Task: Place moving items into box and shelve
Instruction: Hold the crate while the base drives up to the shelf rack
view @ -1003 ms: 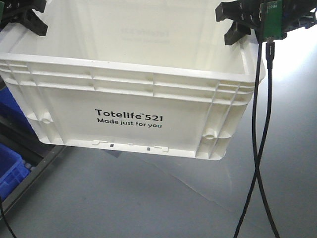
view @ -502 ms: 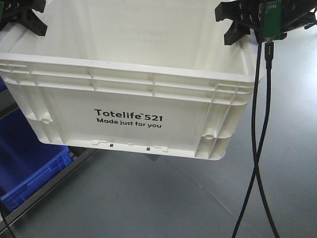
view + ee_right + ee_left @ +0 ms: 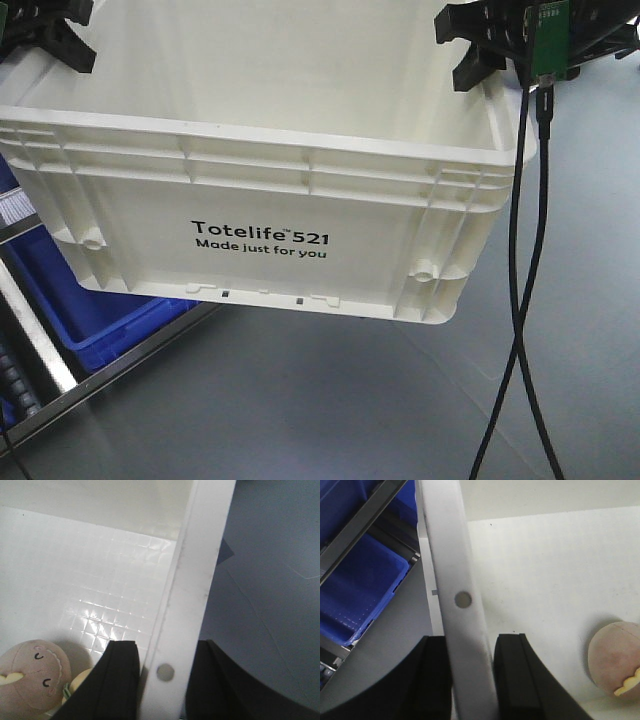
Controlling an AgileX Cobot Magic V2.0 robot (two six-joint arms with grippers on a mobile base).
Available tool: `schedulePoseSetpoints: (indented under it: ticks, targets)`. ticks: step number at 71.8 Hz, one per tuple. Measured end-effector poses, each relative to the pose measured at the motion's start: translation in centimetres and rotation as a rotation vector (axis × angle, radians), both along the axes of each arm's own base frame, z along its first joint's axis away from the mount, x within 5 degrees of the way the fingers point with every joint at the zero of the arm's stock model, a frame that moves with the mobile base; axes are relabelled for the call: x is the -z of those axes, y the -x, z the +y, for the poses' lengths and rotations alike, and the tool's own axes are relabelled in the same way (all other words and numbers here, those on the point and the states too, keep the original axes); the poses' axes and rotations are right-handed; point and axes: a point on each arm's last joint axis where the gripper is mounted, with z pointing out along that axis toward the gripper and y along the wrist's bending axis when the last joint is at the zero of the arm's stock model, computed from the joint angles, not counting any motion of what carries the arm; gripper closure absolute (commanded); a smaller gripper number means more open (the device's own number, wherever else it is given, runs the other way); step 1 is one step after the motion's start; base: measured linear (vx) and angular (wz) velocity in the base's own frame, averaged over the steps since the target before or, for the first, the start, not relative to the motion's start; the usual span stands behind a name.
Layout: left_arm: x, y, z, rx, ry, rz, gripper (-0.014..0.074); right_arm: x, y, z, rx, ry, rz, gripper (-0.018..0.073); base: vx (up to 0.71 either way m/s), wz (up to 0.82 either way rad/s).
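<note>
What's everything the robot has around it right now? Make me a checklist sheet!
Surface: grey floor under the lifted box.
Job's things: box held in the air; plush toy lying inside.
Clutter: nothing seen.
Grippers: left gripper and right gripper each clamped on a side rim.
Cables: black cables hang beside the box's right side.
Surroundings: blue bin on a metal shelf, left.

Hand (image 3: 162, 677) grips box (image 3: 202, 565) rim; plush toy (image 3: 32, 672), apparently, inside
</note>
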Motion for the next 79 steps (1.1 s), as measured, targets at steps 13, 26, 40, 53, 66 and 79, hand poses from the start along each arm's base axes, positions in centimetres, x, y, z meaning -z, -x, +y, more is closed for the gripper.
schedulePoseSetpoints:
  ticks: [13,26,40,53,66,79]
  targets:
    - [0.00,0.00,0.00,0.000,0.000,0.000,0.0614,0.00,0.00,0.01,0.000,-0.001,0.000,0.0571,-0.07,0.28]
    - [0.00,0.00,0.00,0.000,0.000,0.000,0.0614,0.00,0.00,0.01,0.000,-0.001,0.000,0.0571,-0.07,0.26]
    - [0.00,0.00,0.00,0.000,0.000,0.000,0.0614,0.00,0.00,0.01,0.000,-0.001,0.000,0.0571,-0.07,0.31]
    - [0.00,0.00,0.00,0.000,0.000,0.000,0.0614,0.00,0.00,0.01,0.000,-0.001,0.000,0.0571,-0.08,0.34]
    - [0.00,0.00,0.00,0.000,0.000,0.000,0.0614,0.00,0.00,0.01,0.000,-0.001,0.000,0.0571,-0.08,0.34]
    - [0.00,0.00,0.00,0.000,0.000,0.000,0.0614,0.00,0.00,0.01,0.000,-0.001,0.000,0.0571,-0.07,0.31]
